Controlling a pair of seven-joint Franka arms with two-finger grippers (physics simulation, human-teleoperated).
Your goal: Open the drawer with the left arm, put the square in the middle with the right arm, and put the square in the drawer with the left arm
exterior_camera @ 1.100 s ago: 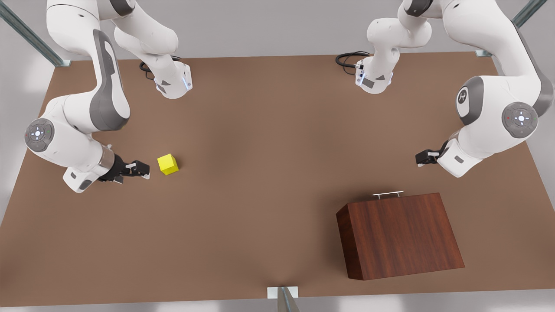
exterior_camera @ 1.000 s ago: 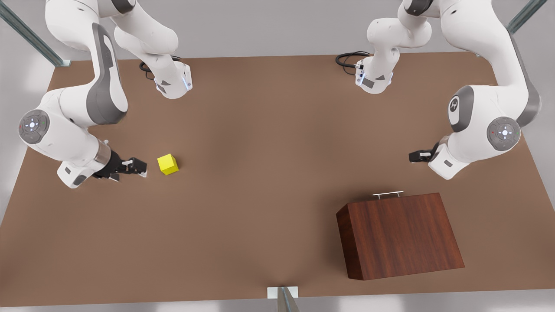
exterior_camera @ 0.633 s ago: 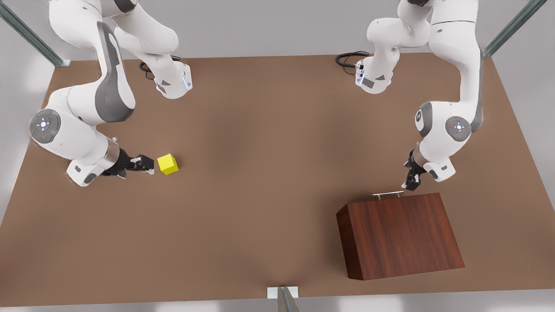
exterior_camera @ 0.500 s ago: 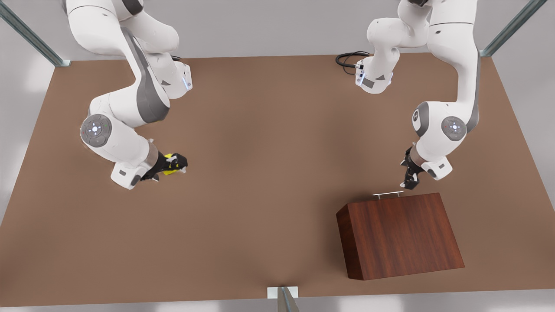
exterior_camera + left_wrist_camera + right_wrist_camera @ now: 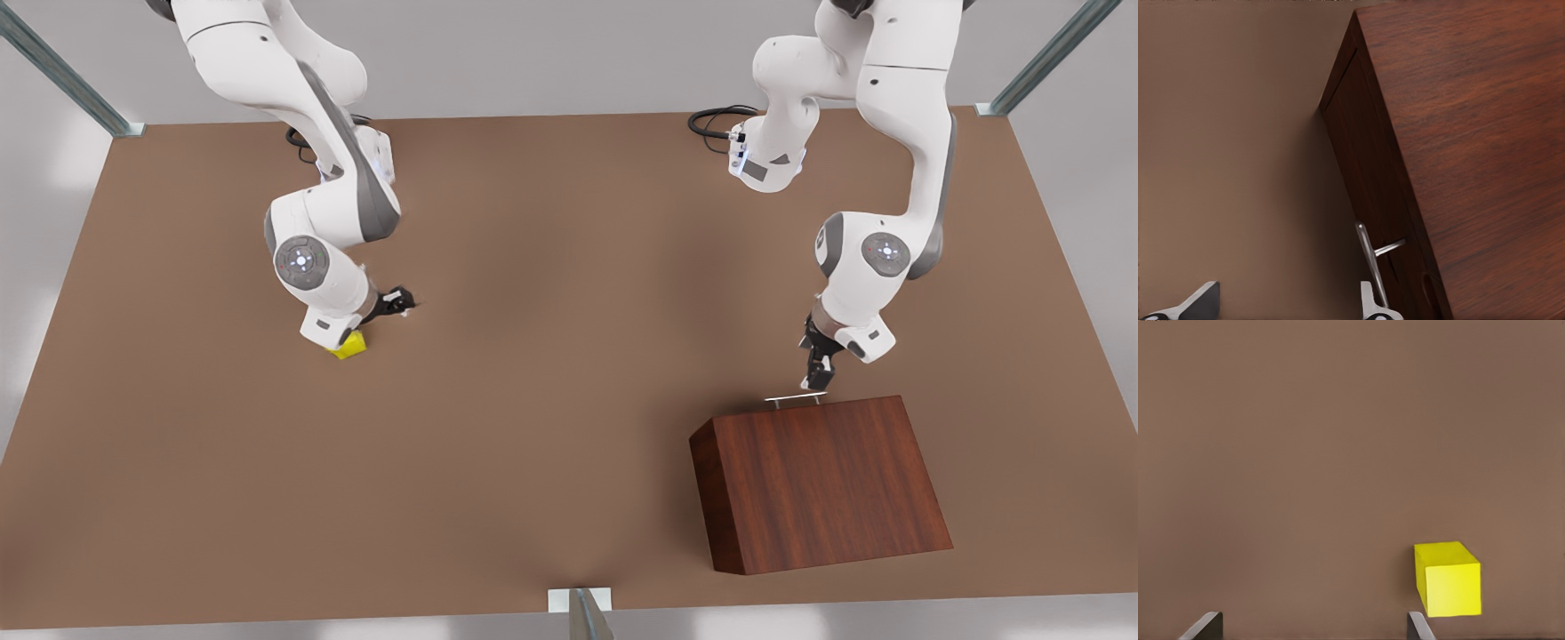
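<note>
Wooden drawer [image 5: 805,411] remains closed: I hold the left claw [image 5: 816,369], spread, at its handle [image 5: 1371,263]; right claw [image 5: 1311,627], spread, flanks the ungrasped square [image 5: 1448,579].

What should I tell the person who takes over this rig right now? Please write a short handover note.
Left gripper: open, at the drawer's silver handle, not yet closed on it.
Right gripper: open, holding nothing, beside the yellow square.
The square rests on the table at the front view's left; the drawer is shut.
Done: nothing yet.
Left: open drawer, move square to the middle, then into the drawer.
</note>
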